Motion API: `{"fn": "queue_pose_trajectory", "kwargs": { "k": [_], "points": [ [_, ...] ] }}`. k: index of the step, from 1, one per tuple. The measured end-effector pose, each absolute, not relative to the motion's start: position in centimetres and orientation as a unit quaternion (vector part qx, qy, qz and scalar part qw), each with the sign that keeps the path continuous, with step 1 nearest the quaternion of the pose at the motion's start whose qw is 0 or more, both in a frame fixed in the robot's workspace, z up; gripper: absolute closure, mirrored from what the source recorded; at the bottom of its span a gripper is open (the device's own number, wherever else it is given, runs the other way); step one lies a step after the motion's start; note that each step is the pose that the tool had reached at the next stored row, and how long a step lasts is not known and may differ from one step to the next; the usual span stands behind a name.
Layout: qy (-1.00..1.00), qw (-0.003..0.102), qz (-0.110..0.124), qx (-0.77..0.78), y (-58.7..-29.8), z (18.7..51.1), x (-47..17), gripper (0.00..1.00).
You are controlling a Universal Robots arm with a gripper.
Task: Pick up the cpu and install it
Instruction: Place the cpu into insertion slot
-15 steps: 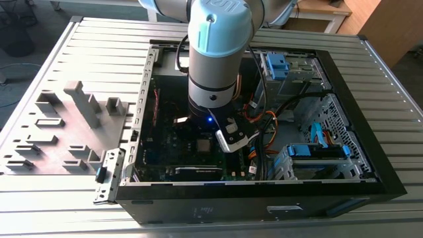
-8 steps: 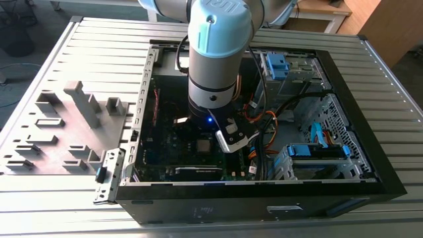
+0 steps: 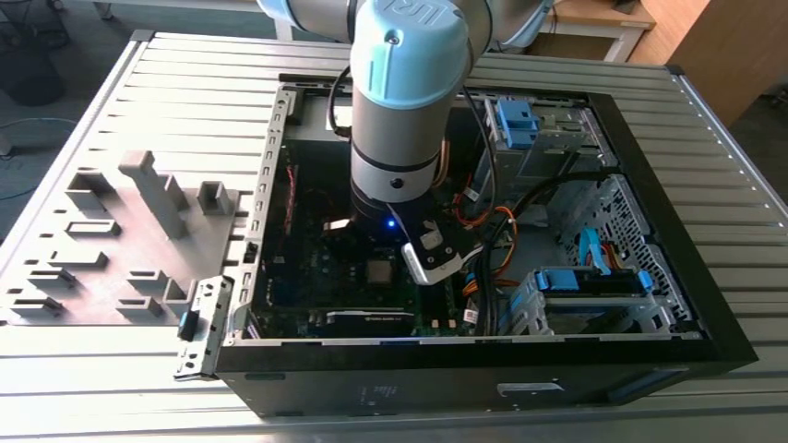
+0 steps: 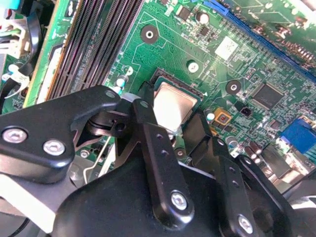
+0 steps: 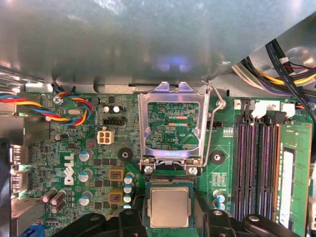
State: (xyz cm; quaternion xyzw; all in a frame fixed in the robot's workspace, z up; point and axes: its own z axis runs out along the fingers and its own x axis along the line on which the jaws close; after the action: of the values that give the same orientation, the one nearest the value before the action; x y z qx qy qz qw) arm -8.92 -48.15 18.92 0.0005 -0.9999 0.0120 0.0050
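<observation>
While reaching down into the open computer case on the slotted table, hangs low over the green motherboard with the gripper. Lets go of the cpu at two opposite edges, jaws opening at about the chip's width, one black finger still close against each side, with no gap to be seen in either wrist view. Leaves that silver-topped square flat and level right at the socket, where a strip of dark rim shows along one edge. Cannot tell whether fully seated. Sits just beside the metal clamp frame, swung open on its hinge, with the thin wire lever lifted alongside. Has the long memory slots near on one side of the socket and a scatter of small round capacitors on the other. Shares the table with a grey tray of plastic blocks, outside the case at the exterior view's left, well apart from the gripper.
</observation>
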Motion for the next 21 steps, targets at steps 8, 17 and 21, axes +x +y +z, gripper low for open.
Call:
{"fn": "queue_pose_trajectory", "kwargs": {
  "k": [8, 17, 21],
  "points": [
    [-1.000, 0.005, 0.012, 0.001, -48.23, 18.92, -8.92, 0.53],
    [-1.000, 0.005, 0.012, 0.001, -48.23, 18.92, -8.92, 0.52],
    [-1.000, 0.005, 0.012, 0.001, -48.23, 18.92, -8.92, 0.46]
  ]
}}
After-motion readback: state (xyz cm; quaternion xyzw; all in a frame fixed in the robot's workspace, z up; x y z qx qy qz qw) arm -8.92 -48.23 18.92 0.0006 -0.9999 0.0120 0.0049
